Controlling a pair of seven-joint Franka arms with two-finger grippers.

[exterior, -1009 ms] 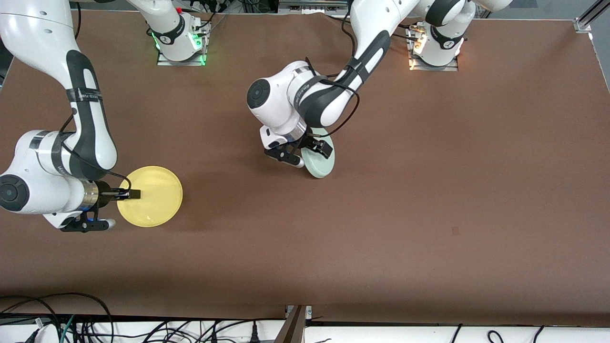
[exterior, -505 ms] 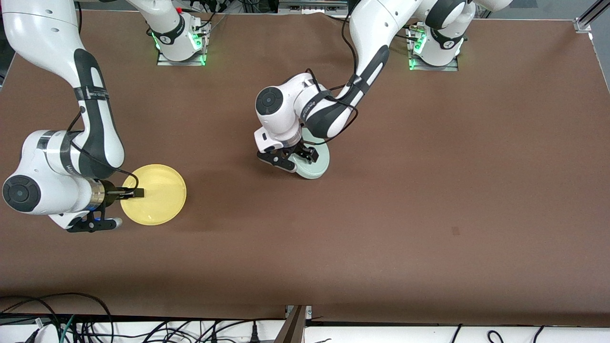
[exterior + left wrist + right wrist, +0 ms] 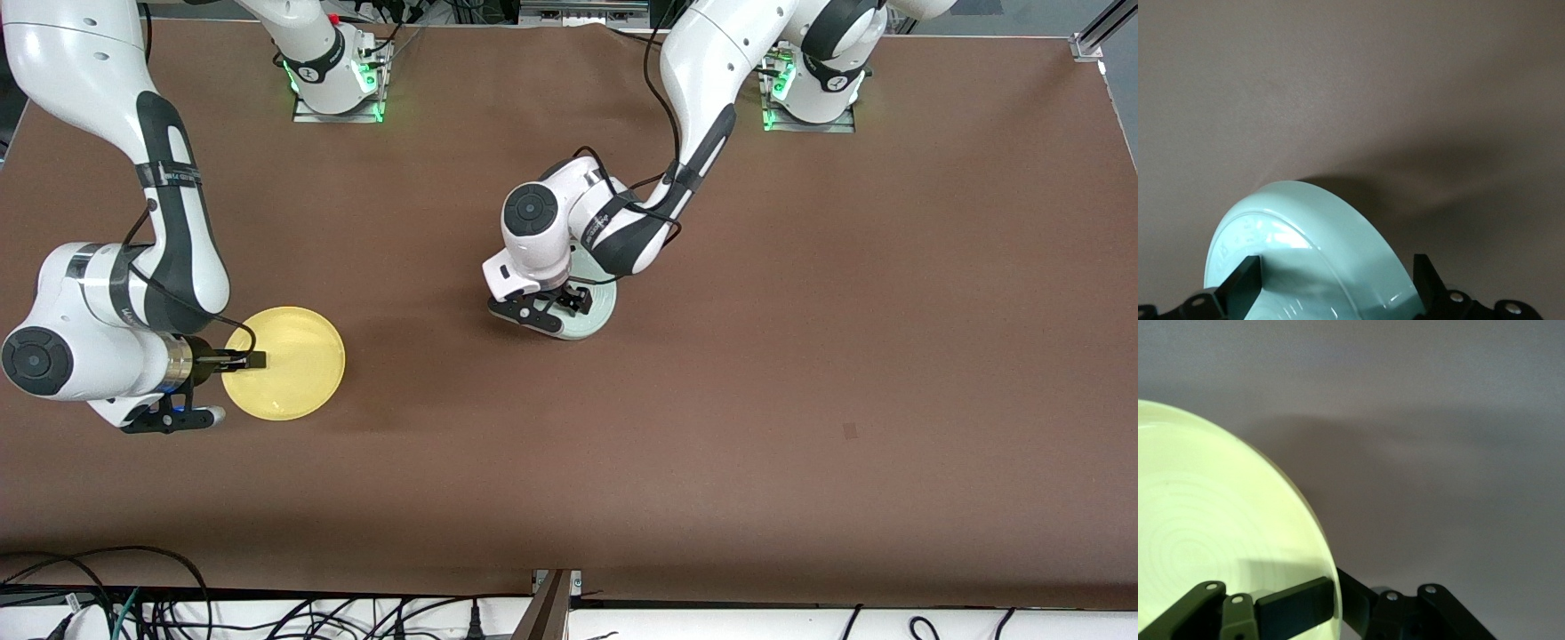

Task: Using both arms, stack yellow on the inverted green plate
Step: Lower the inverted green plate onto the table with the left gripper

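Observation:
The yellow plate point(image 3: 289, 364) is at the right arm's end of the table, hollow side up. My right gripper point(image 3: 253, 360) is shut on its rim, one finger inside the plate and one under it. The right wrist view shows the plate point(image 3: 1211, 533) pinched by that gripper point(image 3: 1338, 600). The pale green plate point(image 3: 597, 311) lies near the table's middle, bottom side up, partly hidden under the left wrist. My left gripper point(image 3: 558, 307) is over it with its fingers wide apart. In the left wrist view the plate point(image 3: 1305, 227) shows its foot ring between the open fingers point(image 3: 1245, 290).
The brown table top point(image 3: 800, 356) is bare around both plates. The two arm bases point(image 3: 338, 80) stand along the edge farthest from the front camera. Cables hang along the nearest edge point(image 3: 178, 604).
The left wrist has swung toward the left arm's end and lowered. The green plate has gone from tilted to nearly flat. The right gripper and yellow plate have barely shifted.

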